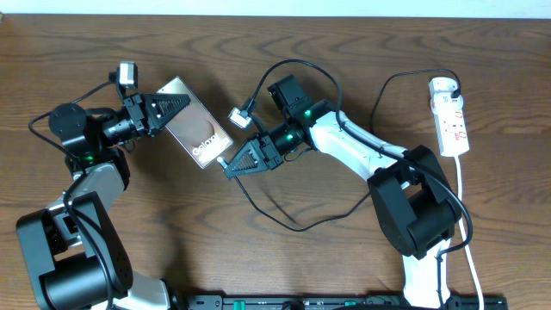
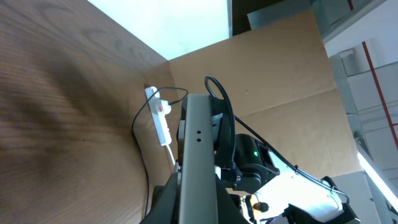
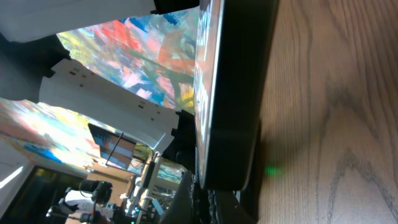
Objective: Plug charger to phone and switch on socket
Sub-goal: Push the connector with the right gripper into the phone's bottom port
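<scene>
Can see the tip of the charger (image 1: 300,227), sticking out of the pinched-together right gripper (image 1: 229,165) at the lower-right end of the phone (image 1: 200,129), slanting up-left over the table (image 1: 86,34) into the clamping left gripper (image 1: 176,107).

Dark wood-grain table (image 1: 215,250) underfoot of it all; brown cardboard panel (image 2: 280,81) behind; bright white light (image 2: 168,25) above.

You have a brown-grey phone (image 1: 196,129) with white lettering, a black cable (image 1: 293,226), and a white power strip (image 1: 451,120) with small red marks, all on a dark brown, wood-grained table (image 1: 362,34).
</scene>
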Action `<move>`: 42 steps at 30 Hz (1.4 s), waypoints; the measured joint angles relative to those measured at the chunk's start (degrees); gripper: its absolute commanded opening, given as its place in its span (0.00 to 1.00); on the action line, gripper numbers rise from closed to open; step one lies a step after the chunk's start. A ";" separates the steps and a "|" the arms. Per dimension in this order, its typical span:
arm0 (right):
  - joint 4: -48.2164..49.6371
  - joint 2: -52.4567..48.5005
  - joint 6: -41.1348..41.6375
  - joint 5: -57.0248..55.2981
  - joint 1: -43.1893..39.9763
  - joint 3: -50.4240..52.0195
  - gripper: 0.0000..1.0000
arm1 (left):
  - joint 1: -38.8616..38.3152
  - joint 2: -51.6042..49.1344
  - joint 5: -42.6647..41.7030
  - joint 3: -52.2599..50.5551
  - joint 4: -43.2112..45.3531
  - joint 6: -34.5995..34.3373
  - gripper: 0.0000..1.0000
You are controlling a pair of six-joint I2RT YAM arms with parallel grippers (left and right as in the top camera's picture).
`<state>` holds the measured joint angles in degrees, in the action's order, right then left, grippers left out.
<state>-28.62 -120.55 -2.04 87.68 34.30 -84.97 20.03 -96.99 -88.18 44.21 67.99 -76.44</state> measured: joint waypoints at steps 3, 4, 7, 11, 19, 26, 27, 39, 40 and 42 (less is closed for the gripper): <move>0.00 0.00 0.00 0.00 0.00 0.00 0.01 | 0.00 0.00 0.00 0.00 0.00 0.00 0.07; 0.00 0.00 0.00 0.00 0.00 0.00 0.01 | 0.00 0.00 0.00 0.00 0.00 0.00 0.07; 0.09 0.00 0.00 0.00 0.00 0.00 0.01 | 0.00 0.00 0.00 0.00 0.00 0.00 0.07; 0.57 0.00 0.00 0.00 -0.02 0.00 0.01 | 0.00 0.00 0.00 0.00 0.00 0.00 0.07; 0.63 0.00 0.00 0.02 -0.28 0.00 0.01 | 0.00 0.00 -0.02 0.00 0.00 0.00 0.07; 1.05 0.00 0.00 0.04 -0.68 0.00 0.01 | 0.00 0.00 0.04 0.00 0.00 0.00 0.07; 1.05 0.00 0.00 0.07 -0.85 0.00 0.01 | 0.00 0.00 0.07 0.00 0.00 0.00 0.07; 1.46 0.00 0.00 0.13 -1.18 0.00 0.01 | -0.09 0.00 0.26 0.00 0.00 0.00 0.07; 1.53 0.00 0.00 0.15 -1.18 0.00 0.01 | -0.22 0.00 0.42 0.00 0.00 0.00 0.07; 1.57 0.00 0.00 0.20 -1.18 0.00 0.01 | -0.63 0.00 1.05 0.00 0.00 0.00 0.07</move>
<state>-27.05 -120.55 -2.04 87.88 33.12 -84.97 19.40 -96.99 -87.13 44.21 67.99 -76.44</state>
